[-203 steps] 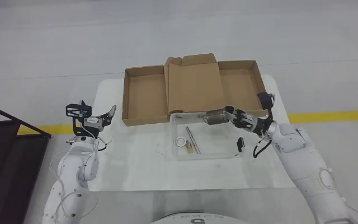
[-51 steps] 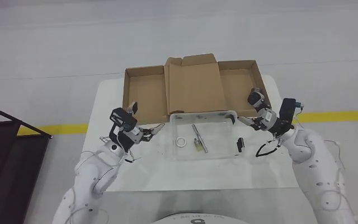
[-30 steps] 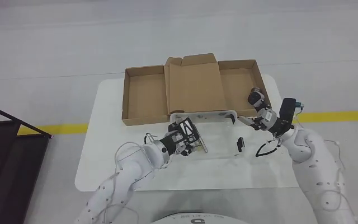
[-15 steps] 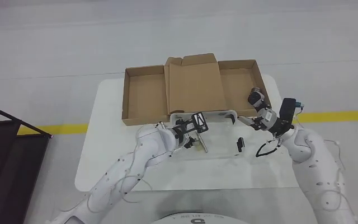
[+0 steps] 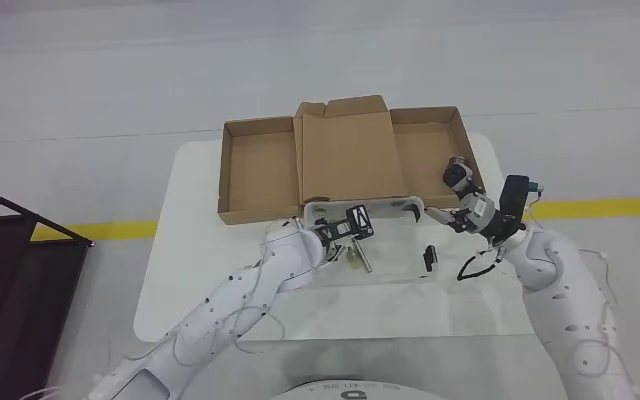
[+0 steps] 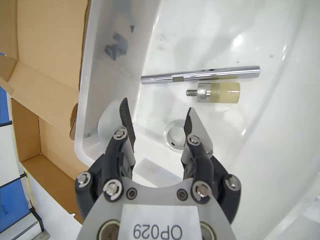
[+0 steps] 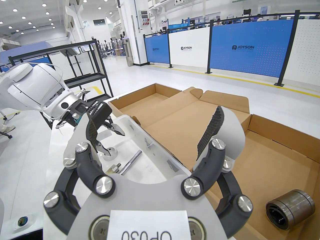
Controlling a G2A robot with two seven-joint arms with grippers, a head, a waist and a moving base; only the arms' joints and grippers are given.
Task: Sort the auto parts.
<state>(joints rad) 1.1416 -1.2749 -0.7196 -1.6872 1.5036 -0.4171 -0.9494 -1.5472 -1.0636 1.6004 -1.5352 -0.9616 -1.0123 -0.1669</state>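
Judging the sort as barely started. Counting one part as done: metal bearing point(image 7: 290, 207) lying in the right compartment of the cardboard box point(image 5: 260, 170) at the far side of the tabletop point(image 5: 200, 280).

Waiting in the white tray point(image 6: 112, 51), just near of the box: steel rod point(image 6: 200, 74), cream-capped stud point(image 6: 215, 92) beside it without touching, and metal ring point(image 6: 173, 136) apart from both. Also lying by the tray's right end: small black part point(image 5: 428, 258), cannot tell whether in or out.

Hanging low inside the tray: left gripper point(image 6: 156, 116), jaws part open, gripping nothing, ring just by its tips, so probably going for that next.

Hovering by the box's right compartment, close to the bearing: right gripper point(image 7: 155, 118), jaws wide, holding nothing.
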